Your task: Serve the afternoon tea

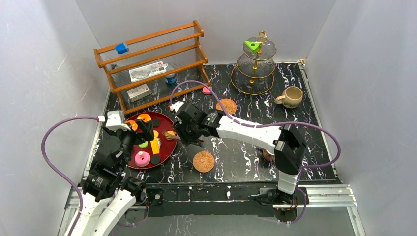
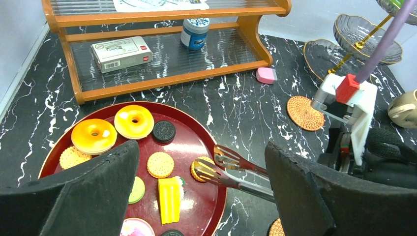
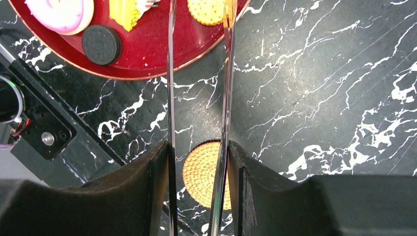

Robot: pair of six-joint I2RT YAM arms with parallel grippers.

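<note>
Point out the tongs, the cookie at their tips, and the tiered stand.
tongs (image 2: 227, 158): left wrist view, upper serrated tip.
cookie (image 2: 197, 172): left wrist view, its bare left edge.
tiered stand (image 1: 246, 67): top view, middle plate's rim.

In the top view the right arm (image 1: 290, 147) hides most of the pinkish-brown cup (image 1: 267, 156), and the left arm (image 1: 115, 147) covers part of the red tray (image 1: 164, 123). The left wrist view cuts the beige mug (image 2: 404, 109) at its right edge and the pink donut (image 2: 135, 228) at the bottom. In the right wrist view the tips of the tongs (image 3: 170, 98) lie beyond the top edge.
</note>
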